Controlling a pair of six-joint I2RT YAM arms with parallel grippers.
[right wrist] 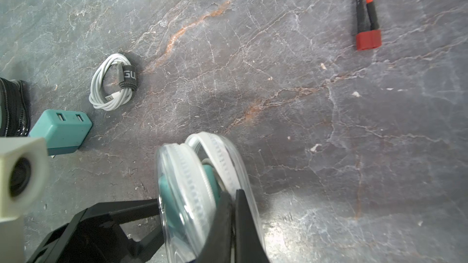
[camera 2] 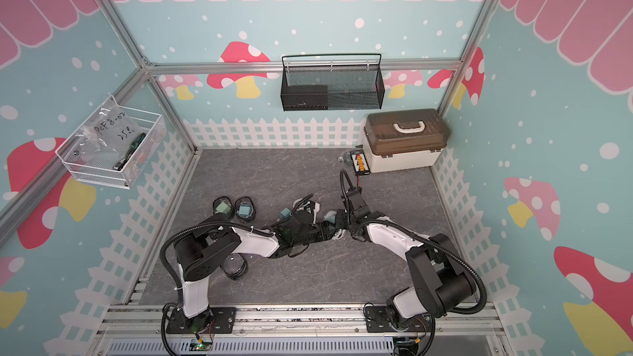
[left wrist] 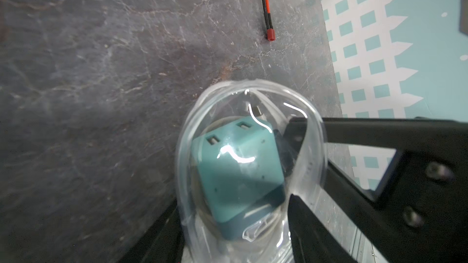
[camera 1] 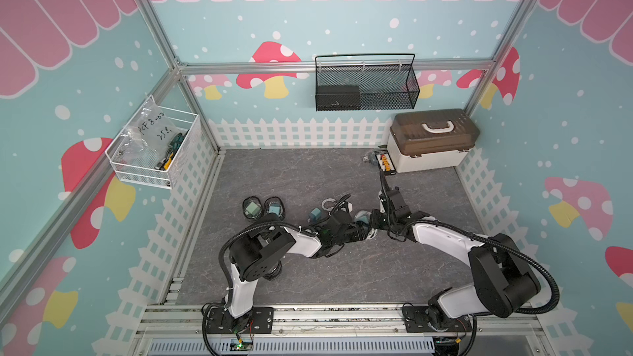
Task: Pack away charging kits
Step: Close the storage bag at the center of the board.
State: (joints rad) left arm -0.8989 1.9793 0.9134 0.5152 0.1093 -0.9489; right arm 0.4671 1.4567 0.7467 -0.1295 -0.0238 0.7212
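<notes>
Amid the desk (right wrist: 304,97), left hand (left wrist: 233,206) clasped the clear pouch (right wrist: 177,173) wide, right hand (right wrist: 231,196) pinched its rim; charger (right wrist: 60,130), cable (right wrist: 111,84) nearby.

A plastic bag (camera 1: 150,125) in the wire basket (camera 1: 120,166) is showing handwritten "PCF8-02" and "25"; the white cable's (right wrist: 103,97) strap (right wrist: 128,77) is showing "GU".

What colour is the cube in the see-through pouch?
Teal: the cube in the clear pouch shows best in the left wrist view.
</notes>
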